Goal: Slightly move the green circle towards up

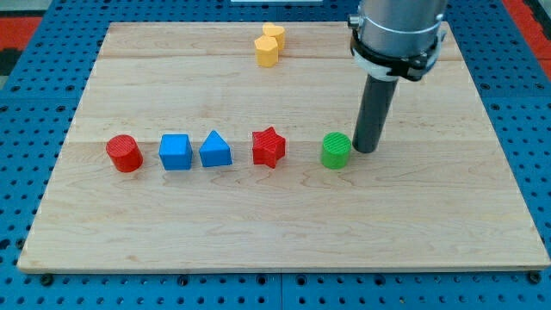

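The green circle [336, 150] is a short green cylinder standing on the wooden board [258, 224], right of the board's middle. My tip [366, 150] is the lower end of the dark rod coming down from the view's top right. It stands just to the right of the green circle, very close to it or touching its right side; I cannot tell which.
A row runs left from the green circle: red star [269, 147], blue triangle [215, 150], blue cube [176, 152], red cylinder [125, 153]. A yellow block [270, 45] sits near the board's top edge. A blue perforated table [26, 103] surrounds the board.
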`<state>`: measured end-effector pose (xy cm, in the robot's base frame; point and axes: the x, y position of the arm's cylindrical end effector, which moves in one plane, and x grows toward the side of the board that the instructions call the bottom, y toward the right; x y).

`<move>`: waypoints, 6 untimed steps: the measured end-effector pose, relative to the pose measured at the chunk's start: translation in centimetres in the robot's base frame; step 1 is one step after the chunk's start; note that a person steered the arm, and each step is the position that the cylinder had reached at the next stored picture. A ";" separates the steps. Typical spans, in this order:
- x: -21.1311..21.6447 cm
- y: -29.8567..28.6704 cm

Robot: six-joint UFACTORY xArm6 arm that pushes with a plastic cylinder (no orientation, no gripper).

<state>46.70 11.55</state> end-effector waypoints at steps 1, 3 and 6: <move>3.7 -2.0; 0.2 -2.2; -3.2 -3.3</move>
